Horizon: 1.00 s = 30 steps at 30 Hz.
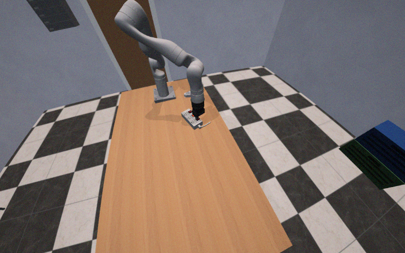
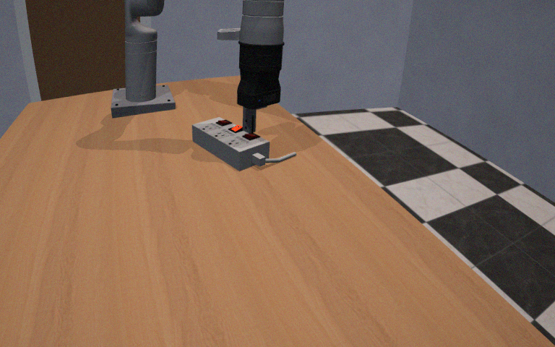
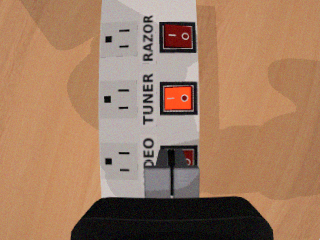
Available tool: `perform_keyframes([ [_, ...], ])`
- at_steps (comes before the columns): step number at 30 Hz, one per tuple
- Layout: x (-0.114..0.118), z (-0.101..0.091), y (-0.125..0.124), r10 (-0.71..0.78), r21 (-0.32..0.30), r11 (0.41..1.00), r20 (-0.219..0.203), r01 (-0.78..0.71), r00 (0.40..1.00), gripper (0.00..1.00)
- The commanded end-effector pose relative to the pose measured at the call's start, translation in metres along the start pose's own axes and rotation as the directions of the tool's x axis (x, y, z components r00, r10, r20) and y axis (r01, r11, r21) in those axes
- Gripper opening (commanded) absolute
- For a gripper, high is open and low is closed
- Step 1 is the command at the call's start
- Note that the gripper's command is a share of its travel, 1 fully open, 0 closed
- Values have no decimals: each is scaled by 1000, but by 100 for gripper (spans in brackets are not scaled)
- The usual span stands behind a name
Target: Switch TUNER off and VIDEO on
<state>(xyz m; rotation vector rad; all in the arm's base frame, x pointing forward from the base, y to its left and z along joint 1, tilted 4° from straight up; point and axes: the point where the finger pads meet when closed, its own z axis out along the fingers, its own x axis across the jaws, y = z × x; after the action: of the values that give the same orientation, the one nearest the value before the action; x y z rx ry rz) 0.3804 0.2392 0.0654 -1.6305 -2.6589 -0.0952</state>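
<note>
While the white rectangular power strip (image 1: 188, 119) (image 2: 220, 141) (image 3: 120, 65) lies flat on the brown wooden table (image 1: 179, 184) (image 2: 229, 245) (image 3: 45, 150), I count three sockets, three rocker switches: one lit orange TUNER (image 2: 235, 128) (image 3: 178, 98), two dark red, RAZOR (image 2: 223, 122) (image 3: 178, 36) and VIDEO (image 2: 251, 136) (image 3: 189, 158). One black-and-grey two-finger gripper (image 1: 196, 115) (image 2: 248, 131) (image 3: 171, 165), clenched on nothing, tips over VIDEO; contact unclear. Wrist view reads labels, VIDEO's partly hidden; exterior shows the white cord (image 1: 205, 124) (image 2: 281, 158), wrist doesn't.

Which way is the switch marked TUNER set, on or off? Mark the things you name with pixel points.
On: the TUNER switch (image 2: 235, 128) (image 3: 177, 98) glows bright orange, while the RAZOR switch (image 2: 223, 122) (image 3: 178, 36) beside it is dark red.
</note>
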Motion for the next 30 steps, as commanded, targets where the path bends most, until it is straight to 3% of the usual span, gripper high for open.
perform_keyframes([
  [1,-3,1,2,-4,-6,1000,1,4,1000,0],
  [30,-3,8,1,-5,-4,1000,1,5,1000,0],
])
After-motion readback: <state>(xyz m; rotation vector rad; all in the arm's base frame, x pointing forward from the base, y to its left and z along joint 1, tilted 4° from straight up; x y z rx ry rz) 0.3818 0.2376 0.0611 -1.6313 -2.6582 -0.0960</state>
